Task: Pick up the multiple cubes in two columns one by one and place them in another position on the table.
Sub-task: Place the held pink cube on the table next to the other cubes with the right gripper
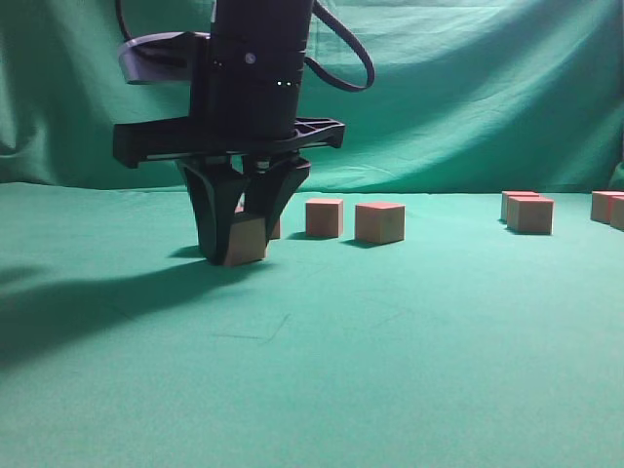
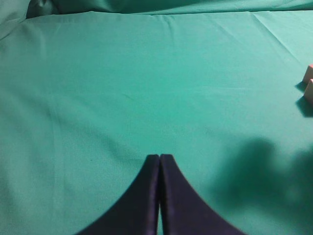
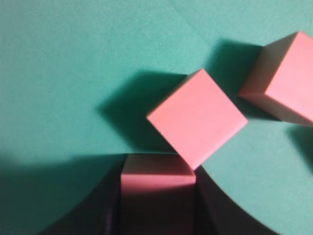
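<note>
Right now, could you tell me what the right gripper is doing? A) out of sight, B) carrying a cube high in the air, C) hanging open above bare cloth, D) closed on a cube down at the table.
D: the right gripper has its fingers on both sides of a cube low at the table.

Eight cubes point(image 1: 379, 222) in view, one table point(image 1: 390, 370)

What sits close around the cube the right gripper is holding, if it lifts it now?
The right gripper is shut on a cube low at the table. Right behind it, another cube appears to touch its back edge, corner first. A third cube lies apart. Nothing visible is above it.
</note>
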